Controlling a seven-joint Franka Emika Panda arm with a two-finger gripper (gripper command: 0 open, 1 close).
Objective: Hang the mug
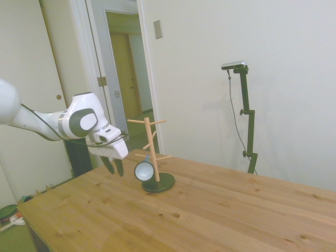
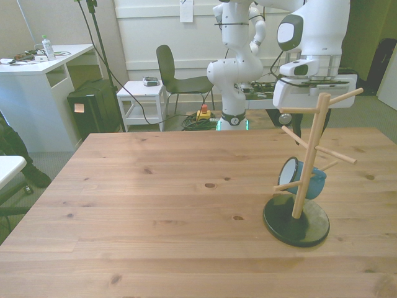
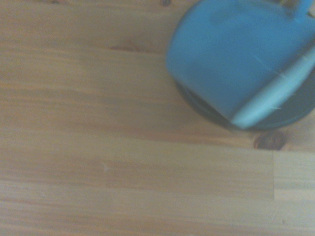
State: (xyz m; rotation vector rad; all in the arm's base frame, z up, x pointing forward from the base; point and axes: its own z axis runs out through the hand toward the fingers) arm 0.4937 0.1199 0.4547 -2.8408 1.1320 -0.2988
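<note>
The mug [image 1: 143,170], light-blue enamel with a white, empty inside and a thin dark rim, hangs tilted on a low peg of the wooden peg stand [image 1: 152,149], just above the stand's round dark base [image 2: 296,221], lower right of the front view. The table [image 2: 155,205] is knotty plank pine. My gripper [image 1: 114,167] hangs left of centre in the side view, pointing down, apart from the mug, holding nothing; jaws slightly spread.

- One light-blue mug [image 2: 307,180] hung on the stand.
- One wooden peg stand [image 2: 304,180] stood on one tabletop [image 2: 155,217].
- One claw [image 1: 115,167] was there.
- One chair [image 2: 177,77] stood behind.
</note>
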